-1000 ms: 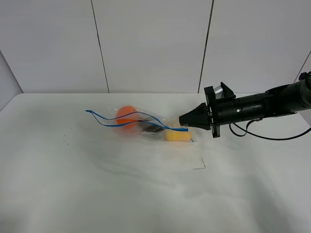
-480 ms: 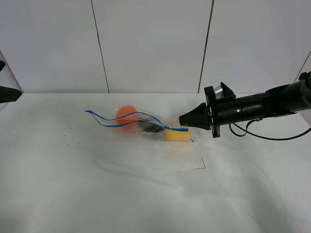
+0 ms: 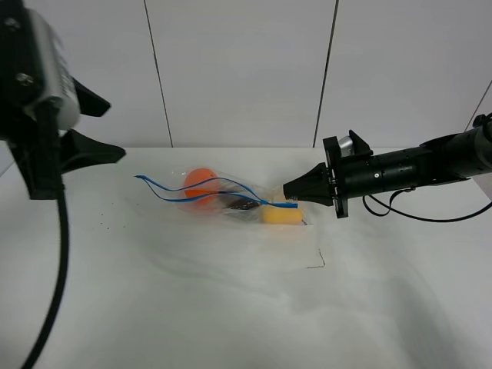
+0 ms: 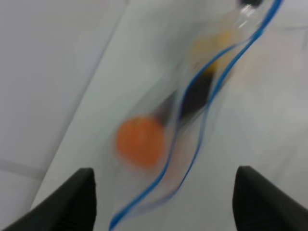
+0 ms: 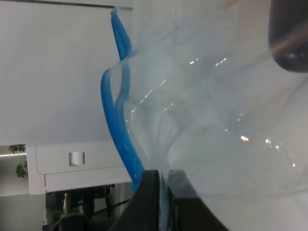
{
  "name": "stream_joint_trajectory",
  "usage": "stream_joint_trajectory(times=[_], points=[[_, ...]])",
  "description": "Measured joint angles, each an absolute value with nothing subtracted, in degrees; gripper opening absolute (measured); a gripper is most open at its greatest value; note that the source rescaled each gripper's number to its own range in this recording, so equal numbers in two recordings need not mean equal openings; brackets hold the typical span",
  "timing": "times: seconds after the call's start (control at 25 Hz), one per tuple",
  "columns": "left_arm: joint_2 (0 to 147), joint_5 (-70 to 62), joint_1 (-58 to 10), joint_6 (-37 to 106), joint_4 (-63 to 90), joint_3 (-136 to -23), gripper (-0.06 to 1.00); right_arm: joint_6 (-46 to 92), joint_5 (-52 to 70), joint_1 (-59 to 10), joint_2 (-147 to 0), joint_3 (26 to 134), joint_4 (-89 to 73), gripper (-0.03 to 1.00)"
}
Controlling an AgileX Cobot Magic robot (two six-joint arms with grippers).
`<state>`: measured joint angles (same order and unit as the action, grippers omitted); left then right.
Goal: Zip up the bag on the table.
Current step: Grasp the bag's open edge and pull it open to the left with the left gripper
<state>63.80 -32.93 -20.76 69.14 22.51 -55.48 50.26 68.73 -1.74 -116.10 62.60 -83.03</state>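
Observation:
The clear bag (image 3: 231,201) lies on the white table (image 3: 192,307), its mouth gaping, with the blue seal strip (image 3: 165,188) wavy and parted. Inside are an orange (image 3: 200,183), a yellow block (image 3: 280,214) and a dark oblong item (image 3: 238,204). My right gripper (image 3: 290,197) is shut at the right end of the seal; the right wrist view shows its fingers (image 5: 150,192) pinched on the clear plastic beside the blue strip (image 5: 118,130). My left gripper (image 3: 104,128) is open, raised at the far left, apart from the bag. The blurred left wrist view shows the bag (image 4: 192,110) and the orange (image 4: 139,142) beyond its spread fingers (image 4: 72,197).
A thin black corner mark (image 3: 317,261) lies just in front of the bag. Small dark specks (image 3: 104,224) dot the table on the left. The left arm's black cable (image 3: 58,261) hangs over the left edge. A panelled wall stands behind.
My left arm has swung into view from the left edge, now large and high at the upper left, gripper facing the bag. The right gripper and the bag have not moved.

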Motion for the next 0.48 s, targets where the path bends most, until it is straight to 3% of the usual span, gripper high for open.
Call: stream_joint_trajectory(times=[0.2,0.48], points=[[70.87,-24.58,-32.52,68.01,22.71,-55.48,0.8,50.26,68.73,-1.74,-116.1,62.6,-83.03,0.0],[80.08,-12.96,-43.11,67.87,22.76,-55.48,0.79,50.26,68.73,-1.74,-116.1,62.6,-83.03,0.0]])
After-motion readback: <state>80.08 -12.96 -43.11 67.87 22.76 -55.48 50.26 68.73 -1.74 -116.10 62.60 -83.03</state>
